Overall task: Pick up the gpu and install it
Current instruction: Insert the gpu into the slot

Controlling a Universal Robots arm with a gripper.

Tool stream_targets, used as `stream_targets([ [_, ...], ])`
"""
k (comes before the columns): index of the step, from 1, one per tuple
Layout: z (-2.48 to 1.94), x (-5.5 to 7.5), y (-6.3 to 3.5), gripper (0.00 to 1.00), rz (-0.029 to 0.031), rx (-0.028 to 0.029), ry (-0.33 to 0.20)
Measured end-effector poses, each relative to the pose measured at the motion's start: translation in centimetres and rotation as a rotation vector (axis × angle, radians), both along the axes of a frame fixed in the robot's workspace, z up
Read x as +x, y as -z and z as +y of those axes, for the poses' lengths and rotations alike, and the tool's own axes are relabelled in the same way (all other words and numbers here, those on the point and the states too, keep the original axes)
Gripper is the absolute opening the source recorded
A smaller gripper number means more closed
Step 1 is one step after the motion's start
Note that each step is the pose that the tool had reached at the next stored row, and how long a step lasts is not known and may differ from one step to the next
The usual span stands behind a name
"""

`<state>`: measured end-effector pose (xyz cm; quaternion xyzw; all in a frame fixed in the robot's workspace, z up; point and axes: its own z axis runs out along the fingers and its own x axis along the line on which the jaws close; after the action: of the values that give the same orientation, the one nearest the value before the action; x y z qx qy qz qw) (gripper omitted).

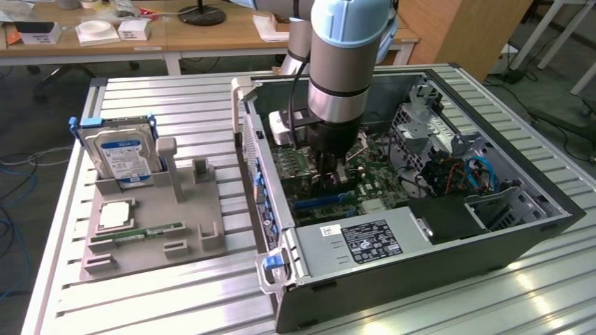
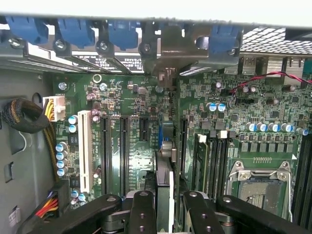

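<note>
The gpu (image 2: 164, 178) is seen edge-on in the wrist view as a thin dark card standing upright over the motherboard's expansion slots. Its silver bracket (image 2: 165, 73) reaches the case's rear slot opening. My gripper (image 2: 168, 214) is shut on the card's upper edge, with a black finger (image 2: 144, 214) on each side. In the exterior view the arm reaches down into the open computer case (image 1: 521, 230). There the gripper (image 1: 331, 174) is low over the motherboard, with the gpu (image 1: 328, 187) a dark shape beneath it.
Long black slots (image 2: 105, 151) and a white slot (image 2: 84, 146) lie beside the card, and an empty CPU socket (image 2: 258, 180) lies on its other side. Blue latches (image 2: 73, 31) line the rear. A grey fixture (image 1: 149, 237) holds a blue-labelled hard drive (image 1: 121, 153) and a RAM stick (image 1: 139, 234).
</note>
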<state>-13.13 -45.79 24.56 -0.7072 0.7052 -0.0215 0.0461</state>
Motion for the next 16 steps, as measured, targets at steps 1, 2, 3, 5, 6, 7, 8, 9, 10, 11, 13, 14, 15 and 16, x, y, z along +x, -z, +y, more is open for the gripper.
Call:
stream_targets([
  [1,0.0,0.0,0.0,0.27,-0.0009,0.0,-0.001],
  [2,0.0,0.0,0.0,0.27,-0.0017,0.0,-0.002],
  [3,0.0,0.0,0.0,0.27,-0.0022,-0.0001,-0.003],
  [5,0.0,-0.05,-0.01,0.27,-0.0028,-0.0002,-0.004],
  [6,0.0,-0.07,0.0,0.27,-0.0029,-0.0001,-0.005],
  [7,0.0,-0.09,0.02,0.27,-0.0029,0.0001,-0.005],
  [8,-0.01,-0.11,0.04,0.27,-0.0029,0.0001,-0.006],
  [9,-0.02,-0.12,0.06,0.27,-0.0029,0.0001,-0.007],
  [10,-0.03,-0.12,0.07,0.27,-0.0028,0.0,-0.008],
  [11,-0.04,-0.13,0.09,0.27,-0.0028,0.0,-0.008],
  [13,-0.08,-0.13,0.1,0.27,-0.0028,-0.0001,-0.009],
  [14,-0.08,-0.13,0.1,0.27,-0.0028,-0.0001,-0.01],
  [15,-0.08,-0.12,0.1,0.27,-0.0027,-0.0001,-0.01],
  [16,-0.08,-0.12,0.07,0.27,-0.0028,0.0,-0.01],
])
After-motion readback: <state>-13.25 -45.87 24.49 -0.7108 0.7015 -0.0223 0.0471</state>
